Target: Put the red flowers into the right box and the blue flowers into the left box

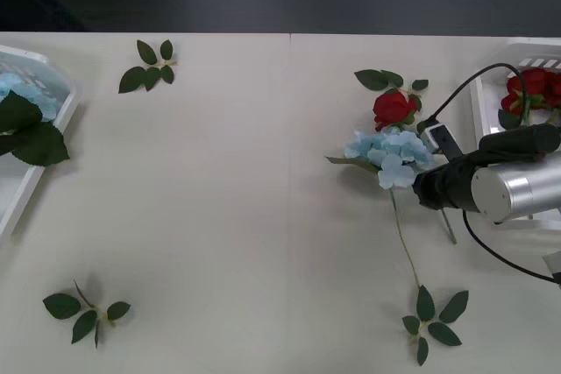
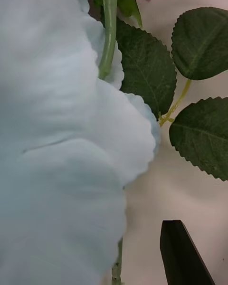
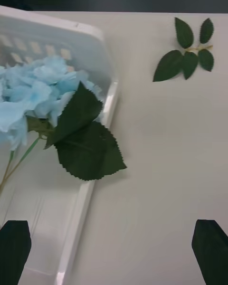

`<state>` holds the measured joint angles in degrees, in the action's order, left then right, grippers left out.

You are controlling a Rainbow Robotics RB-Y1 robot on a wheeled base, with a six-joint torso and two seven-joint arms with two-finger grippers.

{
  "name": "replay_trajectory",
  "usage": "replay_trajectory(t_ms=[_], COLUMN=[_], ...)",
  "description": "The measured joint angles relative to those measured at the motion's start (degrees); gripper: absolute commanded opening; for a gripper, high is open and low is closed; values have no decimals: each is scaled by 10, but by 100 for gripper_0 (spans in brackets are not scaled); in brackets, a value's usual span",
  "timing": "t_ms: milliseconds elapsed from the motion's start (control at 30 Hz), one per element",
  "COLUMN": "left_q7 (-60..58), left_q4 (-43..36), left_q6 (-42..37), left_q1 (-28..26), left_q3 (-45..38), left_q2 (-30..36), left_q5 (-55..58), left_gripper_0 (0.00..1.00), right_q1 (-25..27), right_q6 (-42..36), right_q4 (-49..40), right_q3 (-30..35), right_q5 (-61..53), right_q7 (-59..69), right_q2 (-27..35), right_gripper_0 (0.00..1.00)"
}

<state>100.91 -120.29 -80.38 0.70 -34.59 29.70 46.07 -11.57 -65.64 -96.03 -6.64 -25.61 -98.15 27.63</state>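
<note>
One blue flower (image 1: 392, 153) lies against a red flower (image 1: 394, 109), so our right gripper (image 1: 427, 183) closes in with fingers apart, while our left gripper (image 3: 113, 251) waits open above the left box (image 3: 107, 61).

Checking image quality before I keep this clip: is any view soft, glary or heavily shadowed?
Front view: even light, no glare, only faint shadows under the loose green leaf sprigs. Right wrist view: the fluffy pale blue hydrangea head sits so close that it is soft; the leaves behind are sharper. Left wrist view: sharp, with a soft shadow under the leaf overhanging the white plastic left tray.

Right arm (image 1: 491, 183) reaches in; left fingers (image 3: 14, 247) spread (black).
</note>
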Motion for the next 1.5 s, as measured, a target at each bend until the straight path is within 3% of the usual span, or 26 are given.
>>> replay_trajectory(t_ms=[167,400,433,500,1100,1367,1500], left_q7=[-87,-95,-95,-95,-82,139,237], left_q4=[-65,-128,-132,-138,-141,-70,-23], left_q6=[-3,-3,-3,-3,-3,-6,-49], left_q1=[0,-2,-2,-2,-1,-1,9], left_q3=[11,73,87,113,217,162,114], left_q2=[-54,-135,-136,-136,-136,-136,-136], left_q5=[1,-53,-55,-59,-32,127,180], left_gripper_0=[100,100,100,100,100,100,100], right_q1=[0,0,0,0,-1,0,0], right_q6=[32,37,37,37,37,-57,-108], right_q4=[15,25,25,25,23,-67,-124], right_q3=[-5,-16,-16,-16,-10,83,136], right_q5=[-6,-14,-14,-14,-30,-41,-41], right_q7=[0,0,0,0,0,0,0], right_q2=[0,0,0,0,0,0,0], right_gripper_0=[54,54,43,1,0,0,0])
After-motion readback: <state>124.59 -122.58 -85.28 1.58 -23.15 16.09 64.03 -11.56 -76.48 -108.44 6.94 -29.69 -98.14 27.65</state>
